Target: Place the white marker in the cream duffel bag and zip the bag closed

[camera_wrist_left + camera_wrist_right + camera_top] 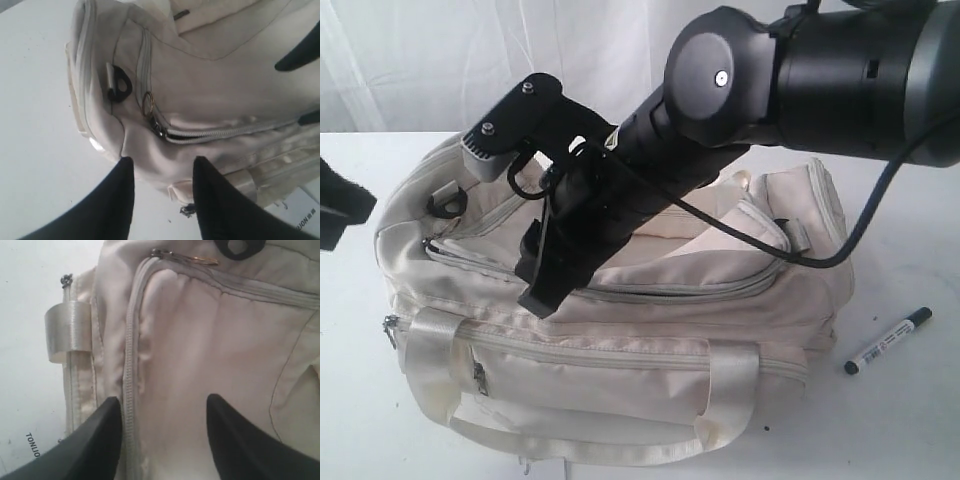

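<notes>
Black right gripper (162,399), jaws wide and empty, looms over the soft cream duffel bag (620,340), its arm (800,70) hiding part of the top. Left gripper (162,162) gapes empty at the bag's end. Only the exterior view shows the slim white marker (888,340), on the white desk (920,430) near the bag; wrist views show a metal ring pull (148,104).

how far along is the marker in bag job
Nothing looks done: the white marker lies on the table beside the cream duffel bag, whose top zipper looks open. In hand: the right pincer hovers open over the bag. Remaining: load marker, zip.
</notes>
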Motion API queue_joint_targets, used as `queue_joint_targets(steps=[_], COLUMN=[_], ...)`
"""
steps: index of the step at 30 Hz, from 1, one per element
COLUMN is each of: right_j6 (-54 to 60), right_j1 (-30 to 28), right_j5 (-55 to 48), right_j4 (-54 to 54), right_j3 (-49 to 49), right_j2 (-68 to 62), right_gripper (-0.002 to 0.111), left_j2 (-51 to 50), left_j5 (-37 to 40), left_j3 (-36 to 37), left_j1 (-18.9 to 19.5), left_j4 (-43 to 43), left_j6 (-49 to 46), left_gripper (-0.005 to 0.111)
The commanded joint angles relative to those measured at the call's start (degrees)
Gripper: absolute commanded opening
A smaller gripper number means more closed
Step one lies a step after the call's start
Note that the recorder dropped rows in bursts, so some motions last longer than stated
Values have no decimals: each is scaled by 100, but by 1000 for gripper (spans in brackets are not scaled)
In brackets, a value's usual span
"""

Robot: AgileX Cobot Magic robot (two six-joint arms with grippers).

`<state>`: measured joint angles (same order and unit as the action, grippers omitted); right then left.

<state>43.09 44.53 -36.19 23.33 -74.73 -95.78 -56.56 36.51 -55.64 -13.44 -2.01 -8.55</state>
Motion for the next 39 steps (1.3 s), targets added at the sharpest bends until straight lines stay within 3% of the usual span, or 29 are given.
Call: queue_joint_targets(steps=[1, 8, 30, 39], right_j6=[-220, -1655, -1655, -1600], right_j1=[-2, -2, -2, -2], right_j5=[1, -1266, -803, -973], right_j4=[-286, -2374, -2333, -1655], right_j3=[-2, -2, 8, 8], right_j2=[41, 323, 306, 306], right_gripper=[48, 47, 47, 47], left_j2=[319, 729, 793, 793], left_j5=[-260, -367, -372, -385], left_j3=[693, 1189, 1189, 1189], left_j1=[18, 18, 18, 18], left_j4=[-250, -369, -561, -561], left_j6=[-43, -43, -70, -70], left_gripper=[41, 41, 41, 41])
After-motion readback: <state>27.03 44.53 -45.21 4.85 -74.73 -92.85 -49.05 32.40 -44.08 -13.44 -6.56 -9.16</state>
